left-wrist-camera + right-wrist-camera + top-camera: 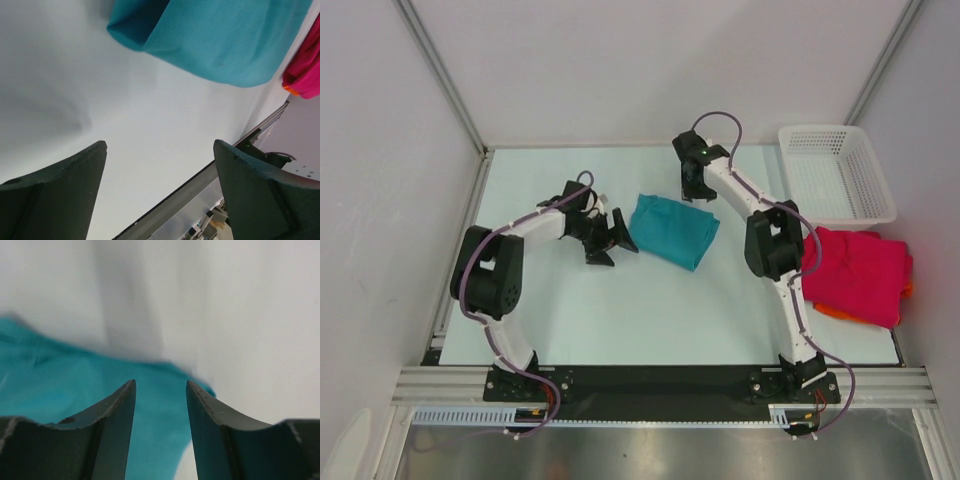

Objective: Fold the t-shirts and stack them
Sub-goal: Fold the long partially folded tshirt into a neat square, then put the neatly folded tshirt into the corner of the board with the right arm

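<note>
— Teal shirt (673, 229); where does it lie?
— Folded into a flat packet at the middle of the table (620, 320), a little toward the far edge; its long side runs slantwise, from far left to near right.
— And the others?
— Pink shirt (855, 275) lies folded against the right edge, well apart from the teal one; orange shirt (832, 312) shows only as a strip under the pink one's near side.
— Anything else there?
— A white mesh basket (835, 172) in the far right corner, just beyond the pink shirt; whether they touch I cannot tell.
— Left gripper (610, 238)?
— Low over the table just left of the teal shirt, pointing at it; jaws spread wide, nothing between them; its wrist view shows bare table between jaws and cloth, so they are apart.
— Right gripper (698, 185)?
— At the teal shirt's far edge, pointing down; jaws parted by a narrow gap, gripping nothing; through the gap its wrist view shows teal cloth and white table; whether the tips rest on the cloth I cannot tell.
</note>
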### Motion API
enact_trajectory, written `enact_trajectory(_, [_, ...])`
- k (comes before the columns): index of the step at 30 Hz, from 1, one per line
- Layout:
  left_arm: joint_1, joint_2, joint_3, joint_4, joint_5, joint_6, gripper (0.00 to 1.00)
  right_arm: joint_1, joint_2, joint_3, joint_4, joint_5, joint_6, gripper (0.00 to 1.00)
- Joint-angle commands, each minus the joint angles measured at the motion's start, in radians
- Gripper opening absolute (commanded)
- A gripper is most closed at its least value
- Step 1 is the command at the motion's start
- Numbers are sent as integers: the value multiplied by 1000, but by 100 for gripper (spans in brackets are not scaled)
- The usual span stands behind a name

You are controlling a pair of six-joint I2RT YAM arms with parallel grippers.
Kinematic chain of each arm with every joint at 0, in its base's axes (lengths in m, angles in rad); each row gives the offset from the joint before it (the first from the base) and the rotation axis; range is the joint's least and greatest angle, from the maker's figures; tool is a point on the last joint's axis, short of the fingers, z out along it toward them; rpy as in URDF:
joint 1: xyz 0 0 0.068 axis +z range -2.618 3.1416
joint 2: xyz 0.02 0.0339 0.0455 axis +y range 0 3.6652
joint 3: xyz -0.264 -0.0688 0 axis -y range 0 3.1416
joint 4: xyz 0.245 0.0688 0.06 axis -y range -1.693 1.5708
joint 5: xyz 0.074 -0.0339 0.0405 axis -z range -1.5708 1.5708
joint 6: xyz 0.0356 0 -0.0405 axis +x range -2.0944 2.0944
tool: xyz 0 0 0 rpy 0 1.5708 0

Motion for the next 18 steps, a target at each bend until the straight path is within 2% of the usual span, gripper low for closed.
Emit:
enact_trajectory(1, [-17, -143, -126, 121, -27, -28, 97, 59, -300, -165, 19, 45, 37, 51])
enact_trajectory(2, [-17, -171, -171, 171, -16, -57, 100, 71, -379, -215, 42, 46, 52, 51])
enact_trajectory(3, [-17, -196, -221, 307, -11, -94, 100, 105, -424, -266, 56, 48, 61, 51])
enact_trajectory(4, [-21, -228, -324, 378, -4, -183, 100, 123, -462, -376, 68, 51, 89, 51])
enact_trajectory(6, [-30, -291, -413, 559, 0, -270, 100, 181, -563, -475, 93, 66, 118, 51])
enact_trajectory(7, [-37, -308, -470, 595, -13, -335, 100, 201, -591, -551, 96, 73, 158, 51])
enact_trajectory(11, [-76, -379, -527, 685, -97, -427, 100, 287, -714, -700, 88, 70, 247, 51])
enact_trajectory(12, [-79, -391, -539, 774, -99, -459, 100, 307, -732, -720, 84, 71, 262, 51])
enact_trajectory(14, [-83, -379, -611, 944, -62, -622, 100, 367, -789, -771, 67, 83, 300, 51])
enact_trajectory(15, [-86, -348, -639, 1154, -54, -692, 100, 387, -808, -783, 61, 92, 313, 51])
enact_trajectory(16, [-96, -325, -685, 1258, -56, -822, 100, 424, -838, -793, 53, 100, 327, 51])
enact_trajectory(18, [-114, -264, -711, 1470, -82, -944, 100, 458, -869, -805, 18, 117, 362, 51])
